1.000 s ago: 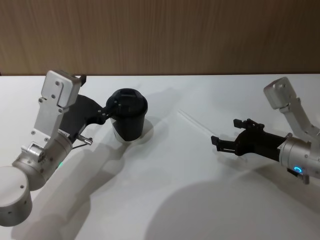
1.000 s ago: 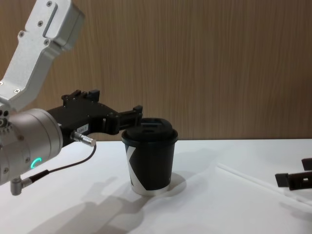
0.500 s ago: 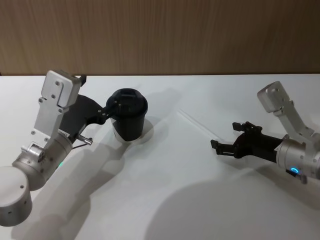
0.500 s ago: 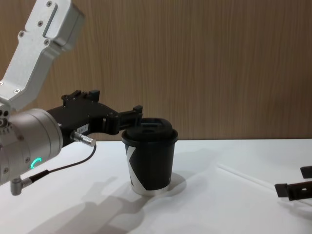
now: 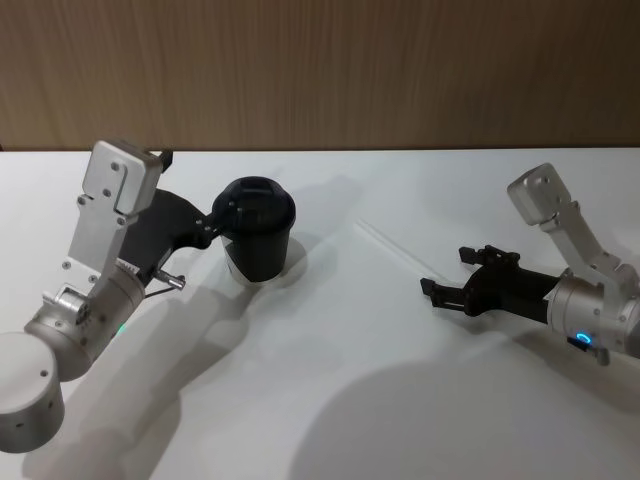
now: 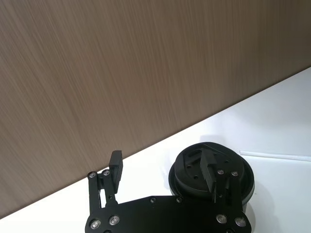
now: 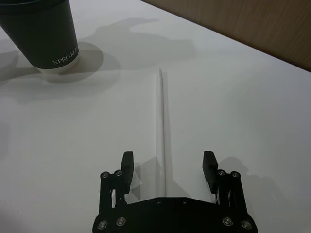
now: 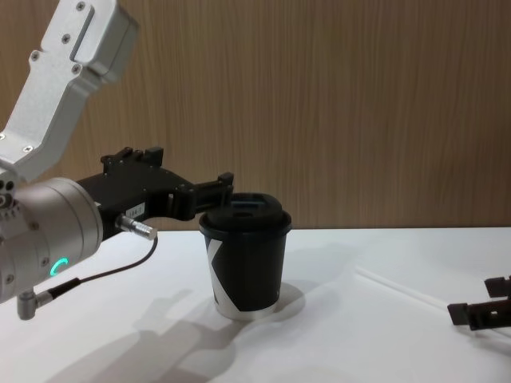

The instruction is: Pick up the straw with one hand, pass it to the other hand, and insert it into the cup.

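White plastic straw lay flat on the white table, its long axis running straight out from the palm of the right gripper and away toward the black paper cup, which stood well beyond the far tip and off to one side. The near end of the straw sat in the gap between the two fingers, roughly midway and touching neither, so a plain closing stroke across that axis looked like all the pick needed. Those fingers stood wide apart, holding nothing, low over the table; whether the tips touched the surface could not be told. This arm was plainly the nearer one to the straw. The left gripper hung at the lidded cup, also spread wide and empty, one finger above the lid and the other out past the cup's side, well apart from the straw.
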